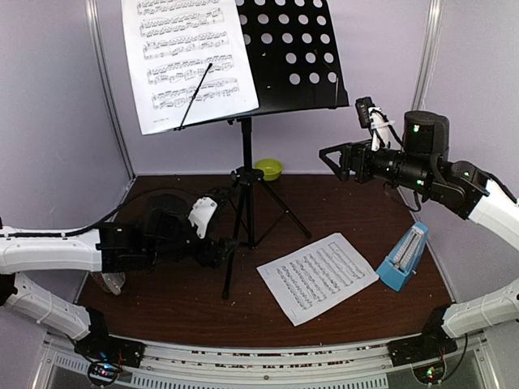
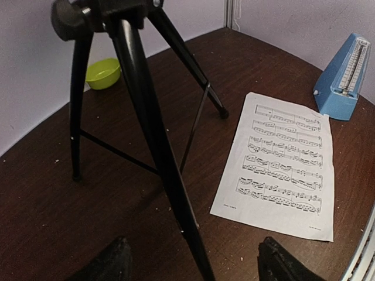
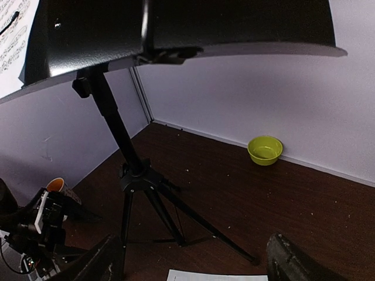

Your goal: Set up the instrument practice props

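Left tool (image 2: 196, 264) is spread wide, low over the tabletop (image 2: 53, 222), with a finger on either side of the near leg of the black music stand (image 1: 246, 174); no contact shows. Right tool (image 1: 331, 159) hangs open in the air near the lower right corner of the stand's desk (image 1: 296, 57), which carries one sheet-music page (image 1: 186, 57). A second page (image 1: 318, 275) lies flat just beside the blue metronome (image 1: 404, 258).

readable text: none | sheet-music page (image 2: 280, 164): notation only (footer print too small) | metronome (image 2: 345, 79): scale unreadable
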